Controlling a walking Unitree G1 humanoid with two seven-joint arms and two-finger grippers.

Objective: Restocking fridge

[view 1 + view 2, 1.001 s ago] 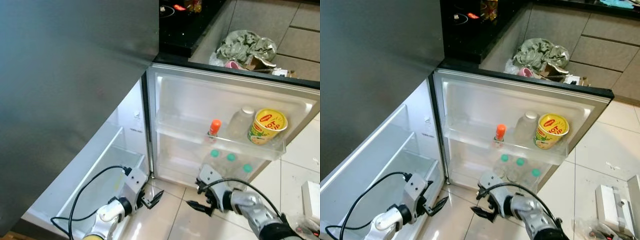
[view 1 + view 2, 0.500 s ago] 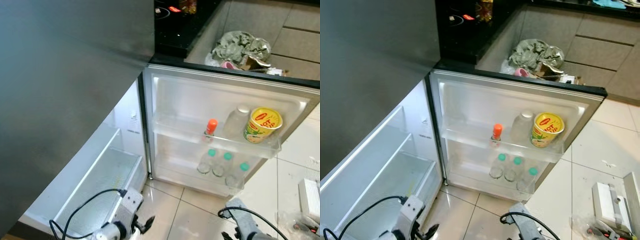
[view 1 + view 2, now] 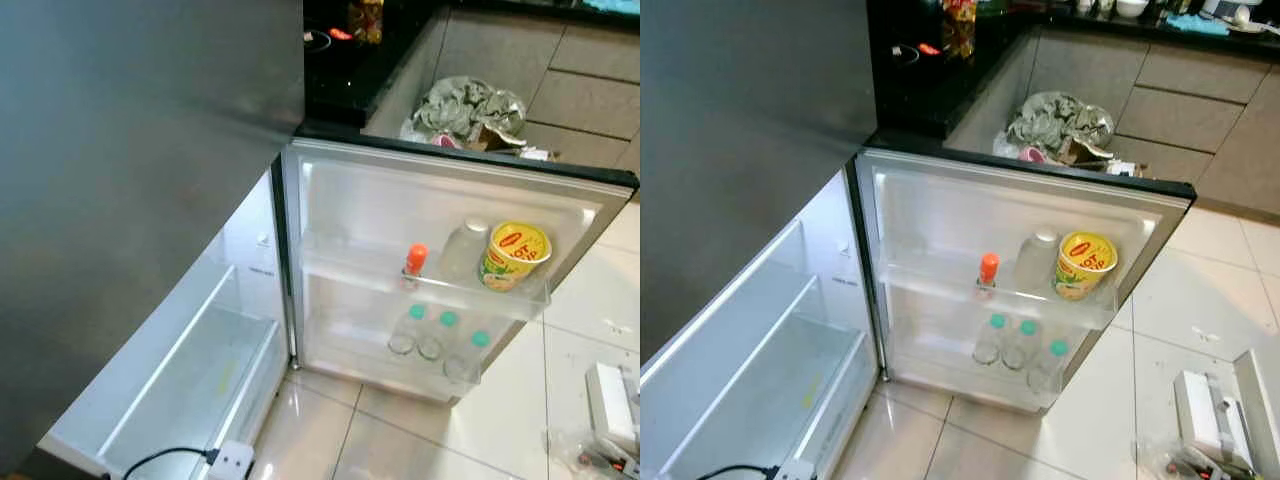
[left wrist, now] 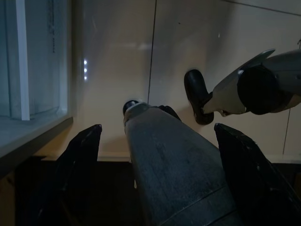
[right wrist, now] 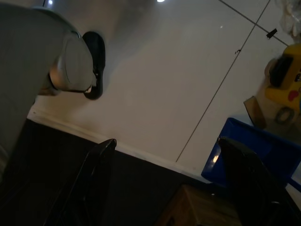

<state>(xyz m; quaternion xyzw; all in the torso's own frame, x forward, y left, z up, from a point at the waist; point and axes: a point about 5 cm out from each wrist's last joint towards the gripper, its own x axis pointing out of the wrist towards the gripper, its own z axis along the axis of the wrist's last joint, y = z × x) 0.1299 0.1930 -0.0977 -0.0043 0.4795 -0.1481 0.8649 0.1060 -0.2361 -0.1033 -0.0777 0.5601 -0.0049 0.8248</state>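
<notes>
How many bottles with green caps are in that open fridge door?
3, side by side in the door's lower shelf: the left green-capped bottle, the middle green-capped bottle, and the right green-capped bottle. More could hide behind the shelf rail.

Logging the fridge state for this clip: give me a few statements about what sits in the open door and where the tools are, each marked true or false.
1. The fridge door stands open. True.
2. The yellow cup sits on the door's upper shelf. True.
3. The orange-capped bottle lies on the floor. False: it stands upright on the upper shelf.
4. Three green-capped bottles stand in the lower door shelf. True.
5. The left tool holds a bottle. False: its fingers are apart, empty, above floor tiles.
</notes>
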